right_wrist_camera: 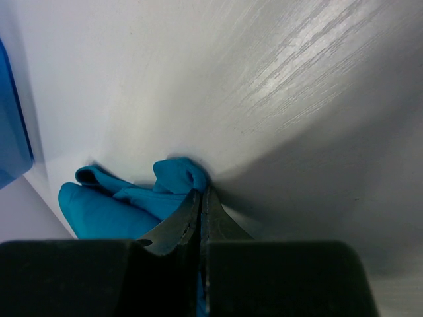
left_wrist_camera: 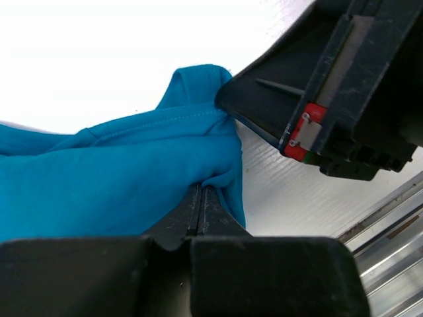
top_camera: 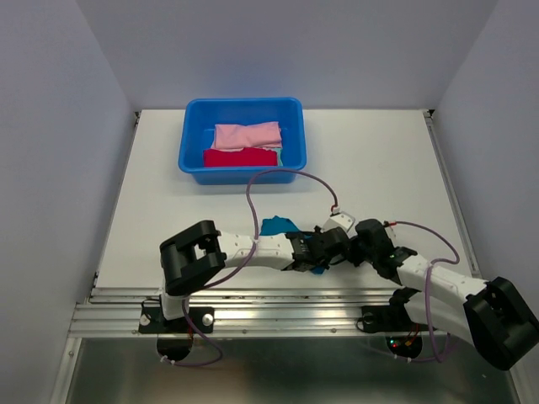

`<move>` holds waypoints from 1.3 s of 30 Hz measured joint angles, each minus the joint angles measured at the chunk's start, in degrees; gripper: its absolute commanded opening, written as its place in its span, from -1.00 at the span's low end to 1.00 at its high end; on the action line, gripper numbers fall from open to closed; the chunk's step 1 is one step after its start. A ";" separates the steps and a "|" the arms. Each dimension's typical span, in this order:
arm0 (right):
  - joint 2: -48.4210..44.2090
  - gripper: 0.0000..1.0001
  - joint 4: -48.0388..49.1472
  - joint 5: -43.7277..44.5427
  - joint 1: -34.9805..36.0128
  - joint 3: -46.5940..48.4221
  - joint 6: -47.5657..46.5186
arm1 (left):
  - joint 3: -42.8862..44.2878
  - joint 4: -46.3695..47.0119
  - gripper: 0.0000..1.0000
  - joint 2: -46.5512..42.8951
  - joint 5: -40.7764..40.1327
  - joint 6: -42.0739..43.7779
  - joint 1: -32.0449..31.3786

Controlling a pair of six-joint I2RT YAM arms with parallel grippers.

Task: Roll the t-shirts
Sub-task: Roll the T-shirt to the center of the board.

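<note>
The blue tub (top_camera: 192, 160) stands at the far side of the tabletop (top_camera: 387, 160), well apart from both arms. In it a red t-shirt (top_camera: 240, 157) lies folded along the near wall, with a pink t-shirt (top_camera: 246, 135) just behind it. A pale greenish scrap shows at their right end, possibly more cloth, but it is too small to tell.

An aluminium rail (top_camera: 278, 316) runs along the near edge and carries both arm bases. A purple cable (top_camera: 286, 174) loops from the left arm out over the bare tabletop and across the tub's near edge. From above, the two wrists meet low over the near middle and cover most of what lies beneath them.

The teal t-shirt (top_camera: 276, 225) lies bunched there on the tabletop, partly under the left arm. The left pincer (left_wrist_camera: 201, 195) is clenched on a fold of the cloth, which spreads to its left. The right pincer (right_wrist_camera: 200, 195) is likewise clamped on a puckered edge of the same shirt. In the left wrist view its tip meets a stitched hem just beyond the left pincer.
</note>
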 measured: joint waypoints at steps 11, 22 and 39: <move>-2.58 -0.99 0.24 -0.17 0.00 -1.77 0.87 | 0.00 1.05 -0.30 0.00 1.20 -0.33 1.29; -2.56 -0.99 0.24 -0.15 0.00 -1.79 1.33 | -0.11 1.44 0.36 -0.26 2.34 -0.85 1.40; -3.89 -0.99 -0.87 -0.15 0.00 -2.08 1.88 | -0.11 1.86 -0.54 0.92 3.56 -0.24 1.77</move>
